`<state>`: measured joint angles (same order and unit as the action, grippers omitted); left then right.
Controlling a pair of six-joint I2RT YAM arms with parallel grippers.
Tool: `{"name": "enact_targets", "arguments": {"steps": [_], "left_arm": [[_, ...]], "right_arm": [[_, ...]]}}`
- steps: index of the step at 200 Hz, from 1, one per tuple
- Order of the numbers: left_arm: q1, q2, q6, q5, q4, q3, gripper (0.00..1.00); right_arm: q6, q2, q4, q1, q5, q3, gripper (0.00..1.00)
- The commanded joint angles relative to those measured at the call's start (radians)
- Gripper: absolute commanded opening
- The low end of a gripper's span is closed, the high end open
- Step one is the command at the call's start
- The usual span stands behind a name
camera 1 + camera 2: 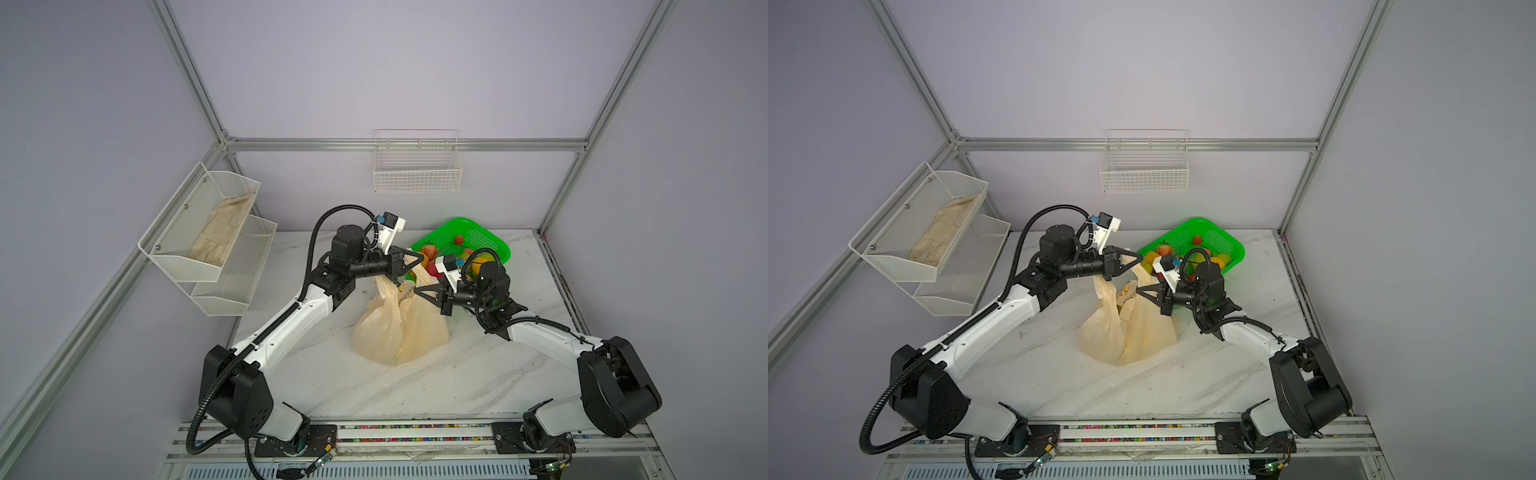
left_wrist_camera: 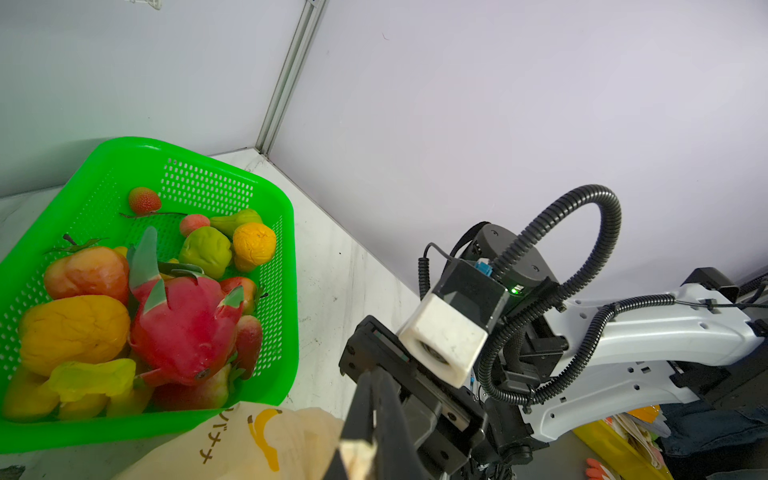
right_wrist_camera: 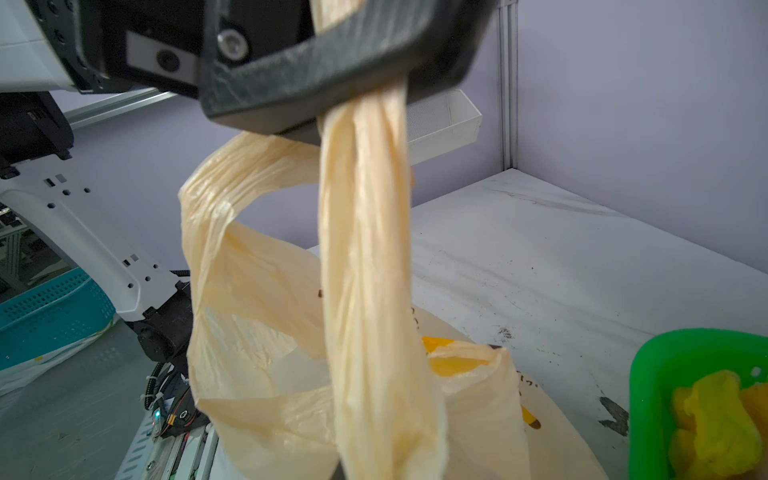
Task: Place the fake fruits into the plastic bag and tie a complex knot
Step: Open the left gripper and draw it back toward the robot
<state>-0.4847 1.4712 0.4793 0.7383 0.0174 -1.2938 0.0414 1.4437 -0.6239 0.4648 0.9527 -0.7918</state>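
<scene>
Marble surface [image 1: 478, 374]: left hand [image 1: 423, 259] and right hand [image 1: 417, 289] each pinch a bag [image 1: 386, 332] handle; fruits [image 2: 183, 324] sit in basket [image 2: 286, 257]. Next, I judge, let go with the left hand.

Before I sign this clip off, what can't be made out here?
- Bag contents: creased walls hide them in both top views; film veils the yellow patch in the right wrist view.
- Basket near side: right arm covers it in both top views.
- Bag lettering: cut by folds in the right wrist view.
</scene>
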Motion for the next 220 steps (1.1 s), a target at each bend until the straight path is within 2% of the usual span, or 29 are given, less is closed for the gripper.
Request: {"name": "enact_targets", "arguments": {"steps": [1,19,28,65,92,105,124,139,173,202,220], "left_arm": [[0.009,-0.030,0.003,0.028,-0.064,-0.026,0.15],[0.009,-0.046,-0.019,0.020,-0.059,-0.037,0.37],[0.011,-0.065,-0.043,-0.002,-0.047,-0.040,0.45],[0.024,-0.217,-0.127,-0.182,-0.030,0.015,0.69],[0.028,-0.356,-0.146,-0.269,-0.052,0.105,0.81],[0.028,-0.433,-0.158,-0.323,-0.028,0.152,0.84],[0.031,-0.547,-0.154,-0.467,0.031,0.234,0.87],[0.032,-0.633,-0.175,-0.511,0.030,0.336,0.90],[0.032,-0.713,-0.205,-0.393,-0.067,0.503,0.90],[0.032,-0.678,-0.260,-0.304,-0.240,0.584,0.89],[0.032,-0.621,-0.355,-0.278,-0.275,0.580,0.89]], "right_arm": [[0.032,-0.012,-0.026,-0.003,-0.081,0.004,0.00],[0.063,-0.018,-0.025,-0.003,-0.134,0.006,0.00],[0.081,-0.024,-0.023,-0.005,-0.159,0.009,0.00],[0.149,-0.045,-0.002,-0.006,-0.253,0.028,0.00],[0.180,-0.054,0.027,-0.008,-0.310,0.028,0.00],[0.189,-0.058,0.037,-0.012,-0.312,0.020,0.00],[0.193,-0.057,0.052,-0.014,-0.308,0.010,0.00],[0.192,-0.060,0.049,-0.015,-0.308,0.009,0.00],[0.188,-0.040,0.049,-0.015,-0.297,-0.007,0.00],[0.176,-0.025,0.056,-0.014,-0.297,-0.015,0.00],[0.172,-0.029,0.071,-0.015,-0.288,-0.021,0.00]]}}
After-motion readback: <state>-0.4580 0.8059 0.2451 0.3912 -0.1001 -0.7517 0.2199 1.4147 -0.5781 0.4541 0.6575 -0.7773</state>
